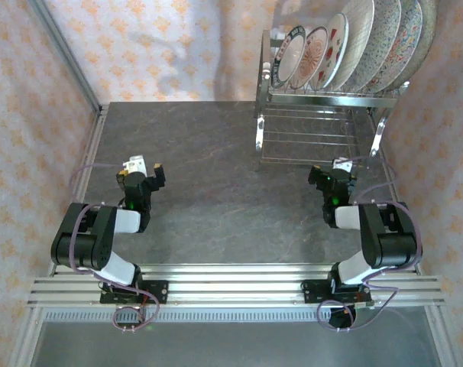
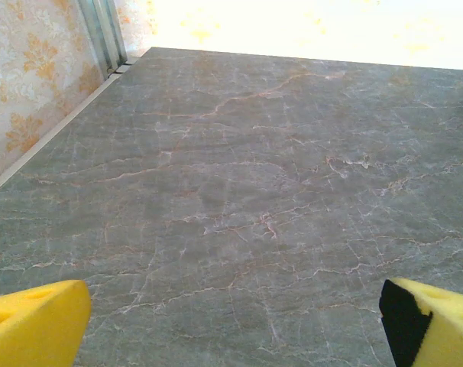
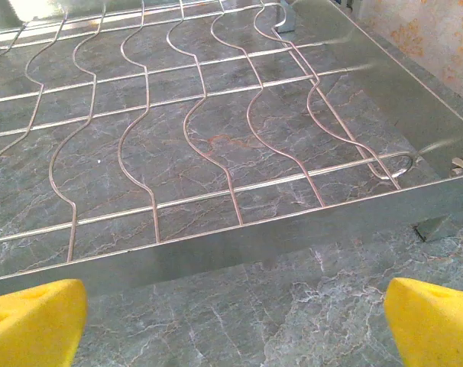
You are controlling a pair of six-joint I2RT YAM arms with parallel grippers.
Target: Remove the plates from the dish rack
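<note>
No text, label, brand or number can be read. The plates carry only painted patterns. A small white piece may bear print, but it is too small to tell.

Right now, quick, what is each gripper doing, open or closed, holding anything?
Left gripper: open, holding nothing, above the table.
Right gripper: open, holding nothing, facing the dish rack.

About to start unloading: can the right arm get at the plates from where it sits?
Probably yes. The open right gripper sits just before the lower shelf of the dish rack; the plates stand in the tier above, with nothing blocking the way up.
</note>
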